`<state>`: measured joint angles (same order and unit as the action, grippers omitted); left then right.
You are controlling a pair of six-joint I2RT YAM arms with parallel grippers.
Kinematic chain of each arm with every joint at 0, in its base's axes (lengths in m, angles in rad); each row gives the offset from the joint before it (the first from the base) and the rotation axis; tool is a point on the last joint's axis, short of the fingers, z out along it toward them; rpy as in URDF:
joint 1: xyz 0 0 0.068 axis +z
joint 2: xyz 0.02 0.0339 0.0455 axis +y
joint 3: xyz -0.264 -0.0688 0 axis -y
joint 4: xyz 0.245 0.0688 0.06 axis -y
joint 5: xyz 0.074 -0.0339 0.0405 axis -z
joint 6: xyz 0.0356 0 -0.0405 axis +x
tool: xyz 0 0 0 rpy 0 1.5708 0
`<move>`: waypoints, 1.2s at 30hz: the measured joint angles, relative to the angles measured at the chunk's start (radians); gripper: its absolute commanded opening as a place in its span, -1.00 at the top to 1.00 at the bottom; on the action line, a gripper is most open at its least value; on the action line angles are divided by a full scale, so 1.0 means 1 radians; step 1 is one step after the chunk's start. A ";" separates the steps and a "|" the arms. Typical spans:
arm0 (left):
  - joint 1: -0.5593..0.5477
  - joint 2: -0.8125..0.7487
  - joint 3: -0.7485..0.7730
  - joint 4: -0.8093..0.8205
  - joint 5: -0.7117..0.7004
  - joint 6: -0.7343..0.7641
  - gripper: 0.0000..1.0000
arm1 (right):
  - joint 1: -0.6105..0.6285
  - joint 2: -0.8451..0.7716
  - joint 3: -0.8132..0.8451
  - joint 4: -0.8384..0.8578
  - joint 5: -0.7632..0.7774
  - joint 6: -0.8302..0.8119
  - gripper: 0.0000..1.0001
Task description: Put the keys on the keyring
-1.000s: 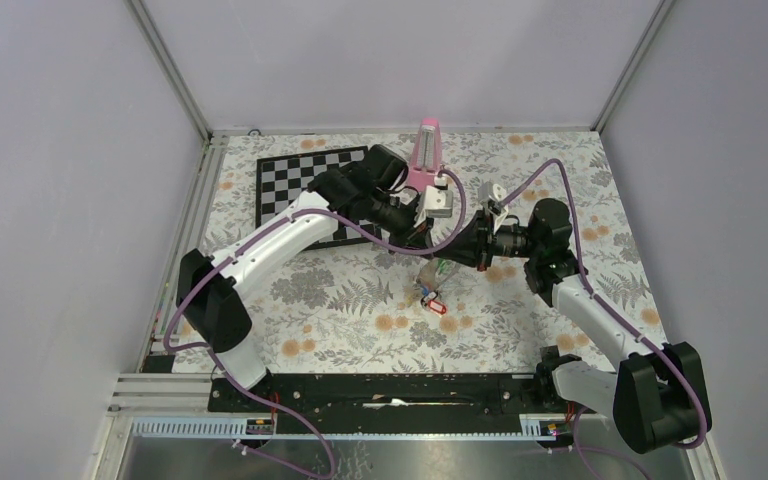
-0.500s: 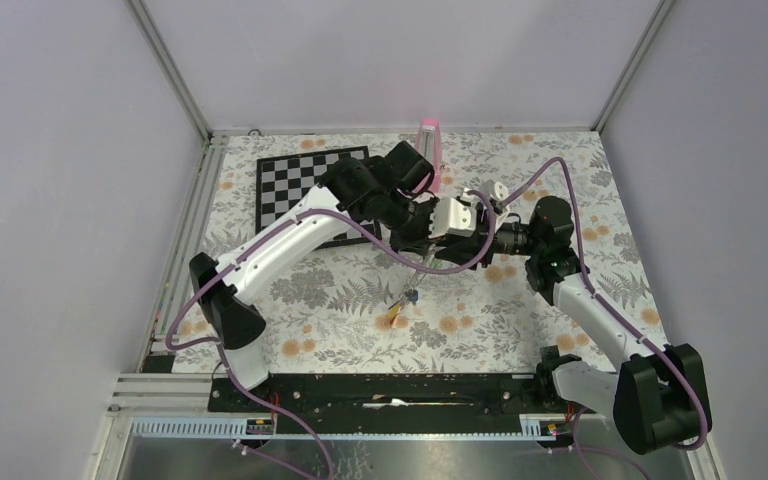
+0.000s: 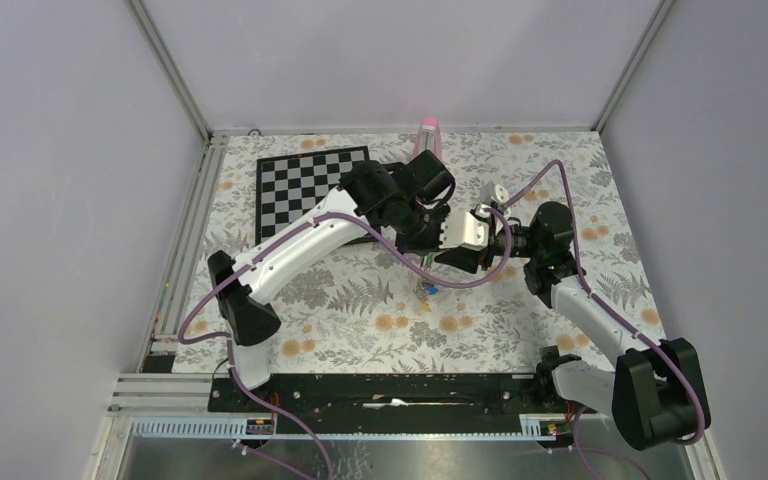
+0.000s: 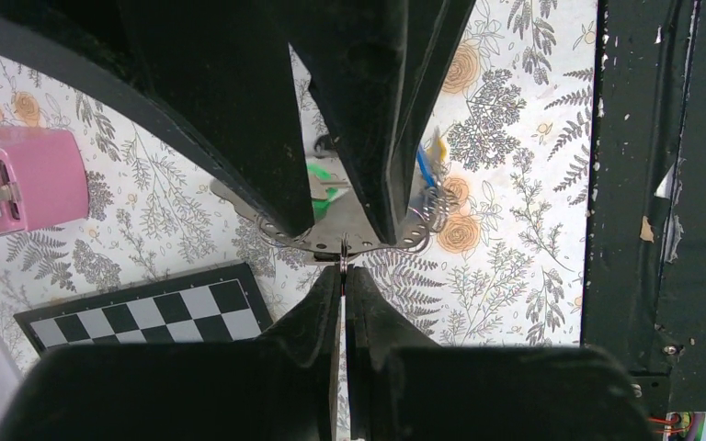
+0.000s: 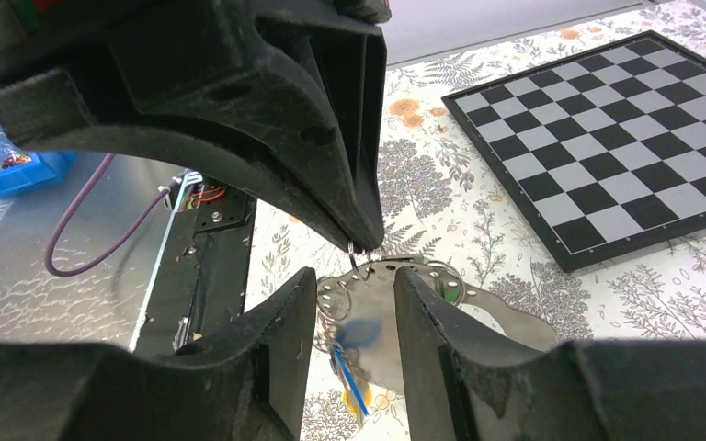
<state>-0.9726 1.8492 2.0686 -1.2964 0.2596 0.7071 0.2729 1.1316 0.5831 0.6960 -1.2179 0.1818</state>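
The keyring [image 4: 345,234] shows as a flat silver piece with holes along its rim and small wire rings in them. My left gripper [image 4: 342,271] is shut on one small ring at its edge and holds it above the table. Keys hang from it: a green tag [image 4: 326,184], a blue tag [image 5: 357,378] and a yellow one [image 5: 353,401]. In the top view the keys [image 3: 426,293] dangle under the two wrists. My right gripper [image 5: 356,280] is open, one finger on each side of the keyring [image 5: 377,317], not pressing it. Its fingers [image 4: 368,138] reach in opposite the left gripper.
A chessboard [image 3: 305,185] lies at the back left, and a pink box [image 3: 428,138] stands behind the grippers. The black base rail [image 3: 390,390] runs along the near edge. A blue bin [image 5: 0,156] sits beyond the table's edge.
The right gripper's jaws have gone from shut to open. The left arm has swung right and turned its wrist, and the hanging keys have swung with it.
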 measured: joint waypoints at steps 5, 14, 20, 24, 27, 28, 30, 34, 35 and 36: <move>-0.002 0.006 0.017 -0.012 -0.007 0.000 1.00 | 0.000 0.012 -0.009 0.036 -0.006 0.029 0.17; -0.004 0.023 0.031 -0.018 -0.002 0.000 1.00 | 0.007 0.015 -0.009 0.066 -0.006 0.047 0.25; -0.004 0.024 0.031 -0.011 0.002 -0.002 1.00 | 0.023 0.027 -0.009 0.074 -0.006 0.051 0.32; -0.004 0.024 0.031 -0.011 0.003 -0.005 1.00 | 0.028 0.037 -0.009 0.077 -0.006 0.052 0.49; -0.005 0.024 0.031 -0.011 0.007 -0.009 1.00 | 0.029 0.042 -0.009 0.080 -0.005 0.056 0.64; -0.005 0.024 0.031 -0.011 0.008 -0.010 1.00 | 0.029 0.043 -0.009 0.080 -0.004 0.056 0.70; -0.005 0.024 0.030 -0.012 0.010 -0.012 1.00 | 0.029 0.043 -0.009 0.080 -0.002 0.057 0.86; -0.005 0.024 0.020 -0.004 0.009 -0.016 1.00 | 0.029 0.043 -0.011 0.078 -0.006 0.053 1.00; -0.004 0.023 0.015 0.000 0.009 -0.016 1.00 | 0.029 0.043 -0.011 0.074 -0.006 0.051 1.00; -0.004 0.023 0.011 0.003 0.009 -0.017 1.00 | 0.029 0.043 -0.011 0.072 -0.006 0.050 1.00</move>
<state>-0.9768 1.8717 2.0800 -1.2930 0.2684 0.6903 0.3019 1.1748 0.5720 0.7677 -1.2236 0.2317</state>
